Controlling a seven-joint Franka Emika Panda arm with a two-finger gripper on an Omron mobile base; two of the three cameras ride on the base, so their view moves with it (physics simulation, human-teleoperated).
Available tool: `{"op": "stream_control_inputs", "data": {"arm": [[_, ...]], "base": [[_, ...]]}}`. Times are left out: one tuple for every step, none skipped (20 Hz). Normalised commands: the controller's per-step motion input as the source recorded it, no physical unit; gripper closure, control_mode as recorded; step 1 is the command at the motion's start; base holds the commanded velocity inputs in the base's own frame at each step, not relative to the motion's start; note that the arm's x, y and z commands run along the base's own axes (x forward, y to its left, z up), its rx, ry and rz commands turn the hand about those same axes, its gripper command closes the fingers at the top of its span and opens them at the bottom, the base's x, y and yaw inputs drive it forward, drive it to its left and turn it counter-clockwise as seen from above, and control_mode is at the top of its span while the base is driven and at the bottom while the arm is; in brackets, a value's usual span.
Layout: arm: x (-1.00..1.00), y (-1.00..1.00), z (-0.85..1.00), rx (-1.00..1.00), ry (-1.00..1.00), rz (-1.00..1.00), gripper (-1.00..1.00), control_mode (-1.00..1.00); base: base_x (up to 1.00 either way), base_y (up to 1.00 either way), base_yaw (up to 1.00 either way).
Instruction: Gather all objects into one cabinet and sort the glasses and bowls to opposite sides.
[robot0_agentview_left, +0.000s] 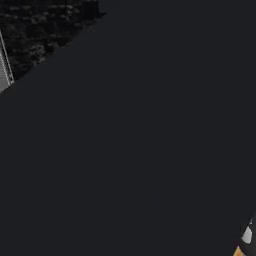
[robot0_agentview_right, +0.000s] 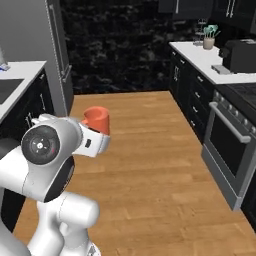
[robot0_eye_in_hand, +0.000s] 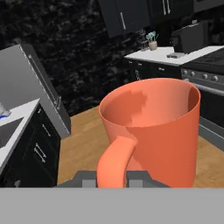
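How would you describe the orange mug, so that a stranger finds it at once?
Start at the white robot arm above the wooden floor. The orange mug sits upright in its hand, held by the handle. It is the only orange thing around.

A flat black surface (robot0_agentview_left: 130, 140) covers nearly the whole left base view and hides the room behind it. In the right base view the white hand hides the lower part of the orange mug (robot0_agentview_right: 96, 119). In the hand view the grey band cuts off the mug's bottom and handle at the lower centre.
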Motion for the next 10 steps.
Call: {"op": "stream_control_inputs", "data": {"arm": [[0.0, 0.0, 0.0, 0.0, 0.0, 0.0, 1.0, 1.0], [0.0, 0.0, 0.0, 0.0, 0.0, 0.0, 1.0, 1.0], [0.0, 0.0, 0.0, 0.0, 0.0, 0.0, 1.0, 1.0], [0.0, 0.0, 0.0, 0.0, 0.0, 0.0, 1.0, 1.0], [0.0, 0.0, 0.0, 0.0, 0.0, 0.0, 1.0, 1.0], [0.0, 0.0, 0.0, 0.0, 0.0, 0.0, 1.0, 1.0], [0.0, 0.0, 0.0, 0.0, 0.0, 0.0, 1.0, 1.0], [0.0, 0.0, 0.0, 0.0, 0.0, 0.0, 1.0, 1.0], [0.0, 0.0, 0.0, 0.0, 0.0, 0.0, 1.0, 1.0], [0.0, 0.0, 0.0, 0.0, 0.0, 0.0, 1.0, 1.0]], "base": [[1.0, -0.32, 0.0], [1.0, -0.31, 0.0], [1.0, -0.3, 0.0], [1.0, -0.28, 0.0], [1.0, -0.26, 0.0], [1.0, -0.23, 0.0], [1.0, -0.17, 0.0], [1.0, -0.14, 0.0], [1.0, -0.08, 0.0], [1.0, -0.08, 0.0]]}}
